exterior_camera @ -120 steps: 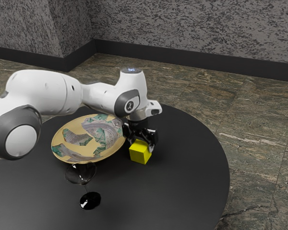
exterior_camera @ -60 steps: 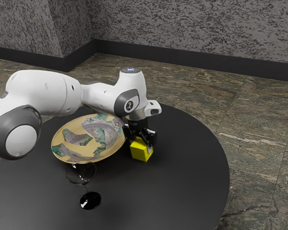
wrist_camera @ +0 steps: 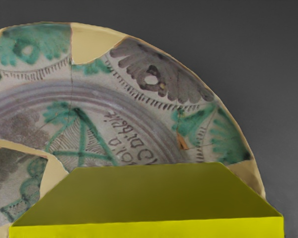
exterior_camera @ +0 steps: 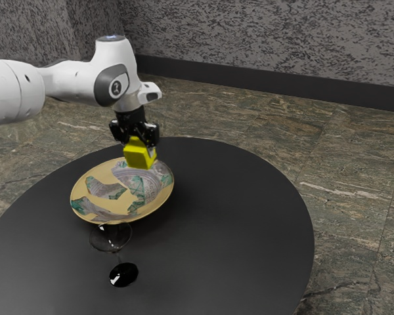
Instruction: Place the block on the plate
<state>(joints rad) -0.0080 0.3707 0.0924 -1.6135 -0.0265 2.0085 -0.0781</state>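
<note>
The gripper is closed on the yellow block, its two fingers set against opposite sides, parted only as far as the block between them requires. The block sits directly beneath the hand, its upper part between the fingers and its lower part projecting below them. It is held in the air above the plate, over the part farther from the exterior camera, and has not been set down.

In the wrist view the block is close in front of the hand, with the patterned plate beyond it. Much of the plate's curved rim can be followed there, and one corner of the block overlaps the line of that rim. Across the rim lies the dark tabletop.

In the exterior view, the plate's broad yellow and patterned face extends from beneath the block toward the exterior view's left and toward the camera. The round edge of the tabletop curves past the far side of the plate, while a wide stretch of dark surface runs from the plate toward the exterior view's right.

A stemmed glass stands just beside the plate, on its camera side. The glass's bowl overlaps the near rim in the view; whether they touch I cannot tell. The arm reaches in from the exterior view's left, above the plate and glass.
</note>
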